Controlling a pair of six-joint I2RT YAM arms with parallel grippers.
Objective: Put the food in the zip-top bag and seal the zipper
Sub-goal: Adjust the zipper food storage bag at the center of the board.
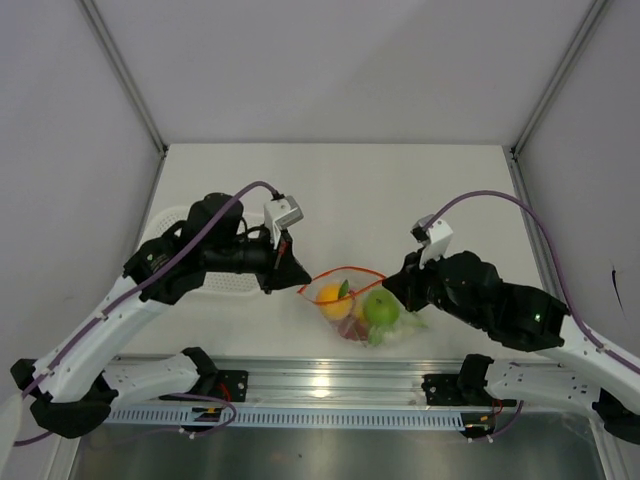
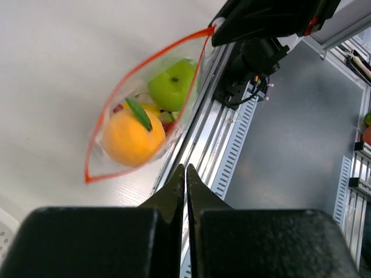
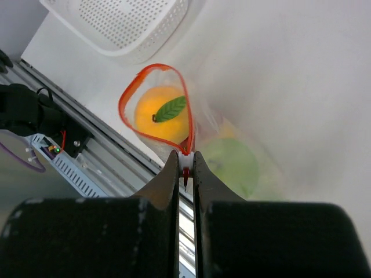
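The clear zip-top bag (image 1: 356,312) is held up near the table's front edge with its mouth open. Inside are the round orange (image 1: 333,298), the green apple (image 1: 381,308) and red-purple grapes (image 1: 352,328). The red-orange zipper (image 1: 340,272) forms an open loop. My right gripper (image 3: 185,156) is shut on the zipper's white end piece at the right corner of the mouth. My left gripper (image 2: 185,169) is shut with nothing seen between its fingers, just beside the bag's left corner (image 2: 87,179). The orange (image 2: 130,138) and the apple (image 2: 173,84) show through the mouth.
A white perforated basket (image 1: 228,284) stands at the left under my left arm; it also shows in the right wrist view (image 3: 124,26). An aluminium rail (image 1: 320,375) runs along the near edge, close to the bag.
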